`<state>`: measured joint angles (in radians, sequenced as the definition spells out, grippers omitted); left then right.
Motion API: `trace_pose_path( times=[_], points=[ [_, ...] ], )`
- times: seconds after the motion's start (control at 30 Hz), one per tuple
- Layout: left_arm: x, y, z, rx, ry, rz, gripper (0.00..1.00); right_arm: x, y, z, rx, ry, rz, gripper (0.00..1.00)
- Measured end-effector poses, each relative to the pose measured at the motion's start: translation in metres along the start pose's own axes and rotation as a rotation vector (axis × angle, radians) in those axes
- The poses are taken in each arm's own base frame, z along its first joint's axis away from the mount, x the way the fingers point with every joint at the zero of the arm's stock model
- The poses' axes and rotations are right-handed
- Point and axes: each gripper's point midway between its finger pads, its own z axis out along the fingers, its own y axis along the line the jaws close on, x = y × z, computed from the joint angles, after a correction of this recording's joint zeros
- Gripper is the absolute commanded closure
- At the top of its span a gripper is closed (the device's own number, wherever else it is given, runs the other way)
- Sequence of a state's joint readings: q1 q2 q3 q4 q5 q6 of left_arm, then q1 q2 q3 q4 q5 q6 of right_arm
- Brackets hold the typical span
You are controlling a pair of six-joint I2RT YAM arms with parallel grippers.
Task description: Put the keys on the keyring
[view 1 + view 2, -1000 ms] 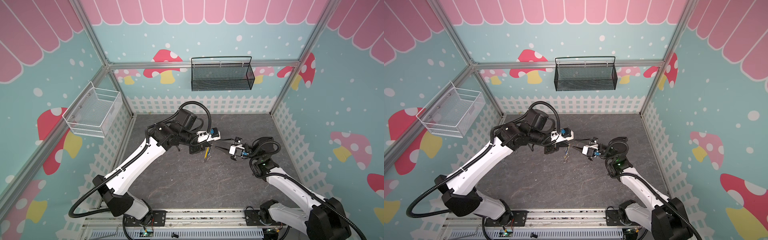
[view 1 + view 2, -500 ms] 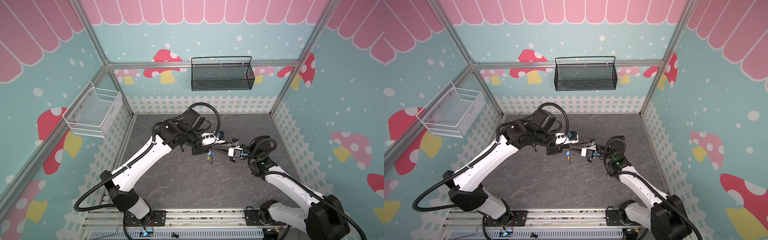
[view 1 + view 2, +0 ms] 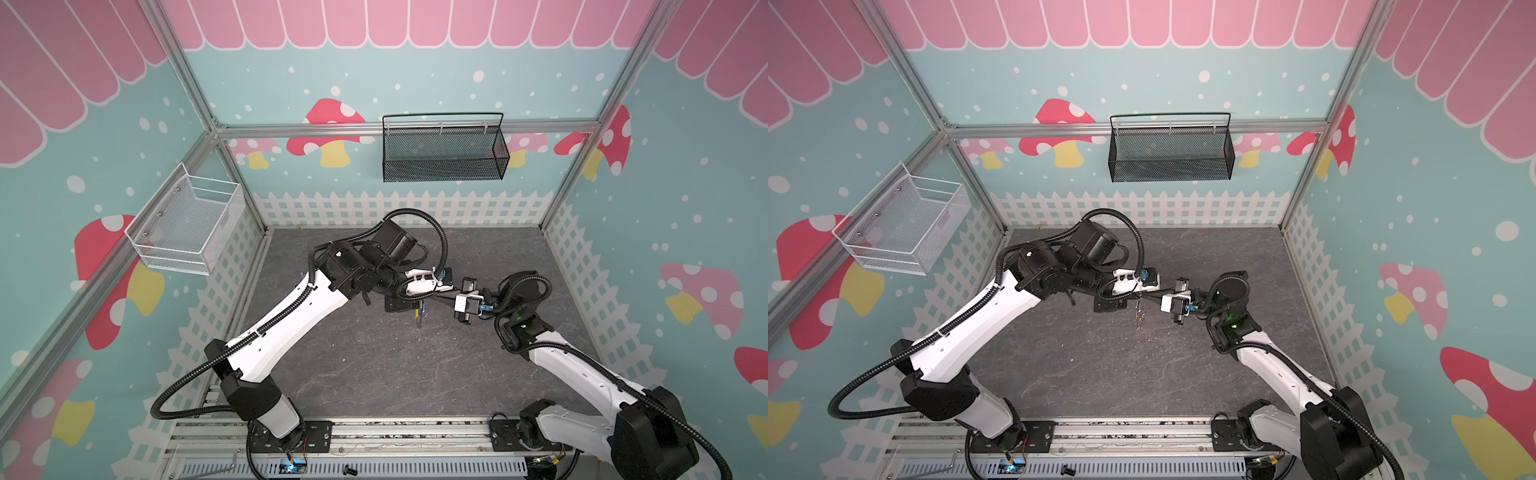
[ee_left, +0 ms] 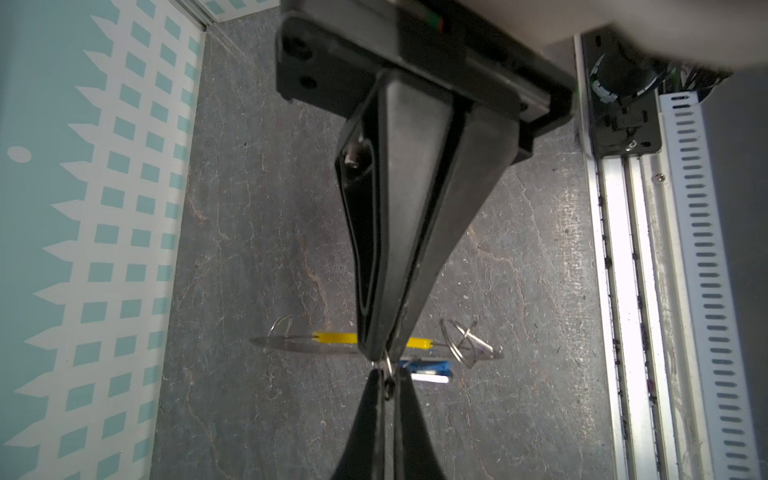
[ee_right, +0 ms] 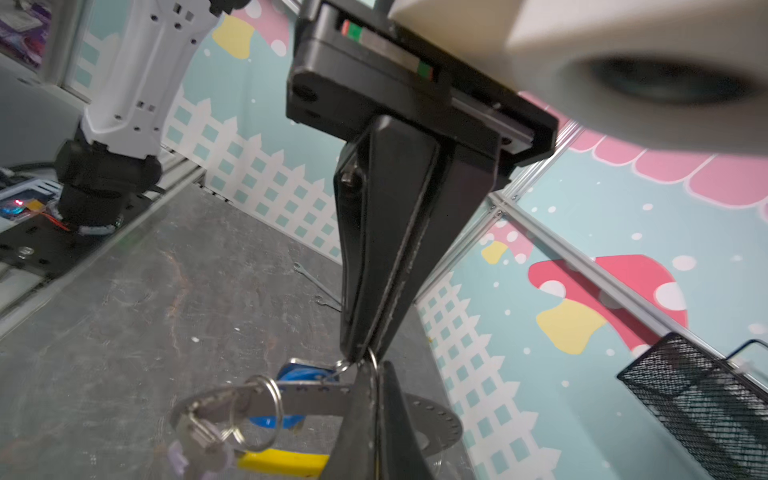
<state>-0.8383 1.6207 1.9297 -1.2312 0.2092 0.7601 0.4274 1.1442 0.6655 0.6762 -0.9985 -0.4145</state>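
Above the middle of the grey table my two grippers meet tip to tip. My left gripper (image 3: 428, 297) (image 4: 384, 374) is shut on the thin wire of the keyring (image 4: 334, 337), whose yellow segment (image 5: 282, 461) hangs below. My right gripper (image 3: 434, 296) (image 5: 371, 368) faces it and is shut on the same wire right beside the left fingertips. The keys (image 3: 419, 315) dangle from the hoop: one with a blue tag (image 5: 299, 374) (image 4: 428, 365), one with a lilac tag (image 5: 178, 457) on a split ring (image 5: 257, 411). In both top views they show only as a small bunch (image 3: 1138, 316).
Two thin silver wrenches (image 5: 316, 282) lie on the floor near the fence wall. A black mesh basket (image 3: 442, 153) hangs on the back wall and a white wire basket (image 3: 187, 228) on the left wall. The arms' mounting rail (image 3: 374, 432) runs along the front.
The left arm has moved the keyring only slightly to the right, close beside the right gripper. The right gripper's jaws have gone from open to shut on the ring's wire.
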Motion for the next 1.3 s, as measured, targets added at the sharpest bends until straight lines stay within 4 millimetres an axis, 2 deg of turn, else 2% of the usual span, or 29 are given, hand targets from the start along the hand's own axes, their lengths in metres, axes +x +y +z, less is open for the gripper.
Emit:
trace_pose_path(
  times=[0.03,0.1,0.23,0.37,0.43,0.7,0.93,1.13,1.3],
  points=[
    [0.0,0.001,0.0,-0.005,0.001,0.0,0.85,0.0,0.0,0.0,0.002,0.001,0.004,1.0],
    [-0.001,0.005,0.0,-0.021,-0.002,-0.012,0.78,0.0,-0.001,0.0,0.005,0.001,0.009,1.0],
    [0.007,0.014,-0.001,-0.048,-0.052,-0.057,0.74,-0.003,-0.005,0.0,0.025,-0.011,0.012,1.0],
    [0.024,0.017,-0.009,-0.077,-0.114,-0.121,0.74,-0.008,-0.007,0.0,0.037,-0.034,0.018,1.0],
    [0.026,0.014,-0.013,-0.089,-0.154,-0.133,0.77,-0.01,-0.009,0.0,0.042,-0.047,0.023,1.0],
    [0.012,0.006,-0.014,-0.082,-0.311,-0.156,0.75,-0.012,-0.013,0.001,0.049,-0.069,0.041,1.0],
    [0.009,0.005,-0.007,-0.074,-0.354,-0.186,0.72,-0.015,-0.014,0.001,0.055,-0.081,0.039,1.0],
    [0.007,0.007,-0.006,-0.081,-0.363,-0.187,0.75,-0.019,-0.016,0.001,0.059,-0.093,0.037,1.0],
    [0.007,0.008,-0.004,-0.077,-0.366,-0.185,0.84,-0.021,-0.015,0.001,0.054,-0.102,0.036,1.0]
  ],
)
